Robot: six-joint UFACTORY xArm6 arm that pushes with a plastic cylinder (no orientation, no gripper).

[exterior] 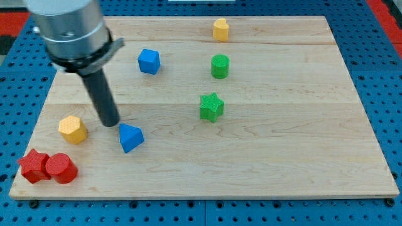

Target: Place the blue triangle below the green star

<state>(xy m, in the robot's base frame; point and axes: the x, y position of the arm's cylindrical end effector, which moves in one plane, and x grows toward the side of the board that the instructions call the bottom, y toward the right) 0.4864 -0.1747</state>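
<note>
The blue triangle (130,137) lies on the wooden board (264,157) at the lower left. The green star (211,107) sits near the board's middle, up and to the right of the triangle. My tip (110,123) rests on the board just left of and slightly above the blue triangle, very close to it; I cannot tell whether they touch. The rod rises up and to the left to the grey arm body.
A yellow hexagon (73,129) lies left of my tip. A red star (33,166) and a red cylinder (60,168) sit at the bottom left corner. A blue cube (149,61), a green cylinder (220,66) and a yellow block (220,29) lie further up.
</note>
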